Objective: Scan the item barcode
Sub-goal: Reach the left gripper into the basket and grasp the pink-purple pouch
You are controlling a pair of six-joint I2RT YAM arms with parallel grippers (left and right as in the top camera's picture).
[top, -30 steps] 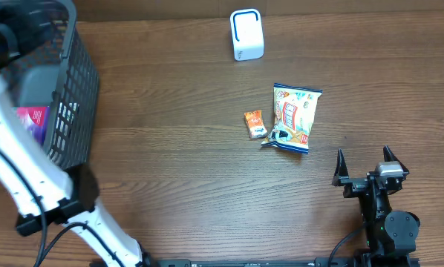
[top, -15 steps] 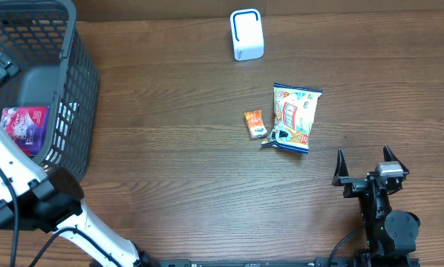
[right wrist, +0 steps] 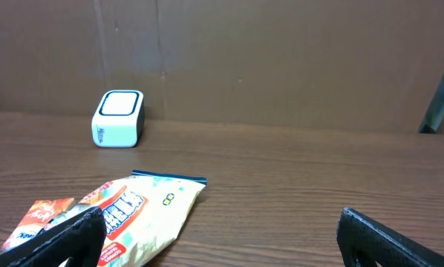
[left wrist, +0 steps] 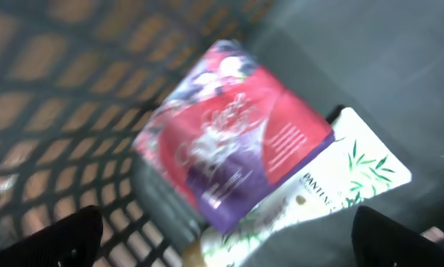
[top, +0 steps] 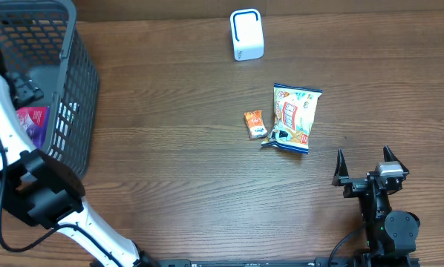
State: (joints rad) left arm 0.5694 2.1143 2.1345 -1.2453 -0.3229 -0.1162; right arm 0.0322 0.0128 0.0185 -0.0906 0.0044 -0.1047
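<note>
Now the pink packet (left wrist: pixel 233 141) is lying flat on the floor of the basket (top: pixel 77 96), at the left edge of the table (top: pixel 170 163). It is resting partly on top of a white packet (left wrist: pixel 341 185) with green leaves on it. The left gripper (left wrist: pixel 226 222) is hanging right over the pink packet with its two fingers spread wide, and it is holding nothing. The packet is sitting turned, so its corners, not its sides, are facing the fingers. The right gripper (top: pixel 363 159) is wide open and empty too, and it is waiting far off on the other side. So I think the left arm is the one to pick.

The left wrist view is showing both packets up close, but it is blurry. The overhead view is showing only a bit of pink through the basket. It is also showing the white scanner (top: pixel 246 35) at the back, well apart from the basket, with a snack bag (top: pixel 295 117) and a small orange packet (top: pixel 255 123) lying in front of it.
</note>
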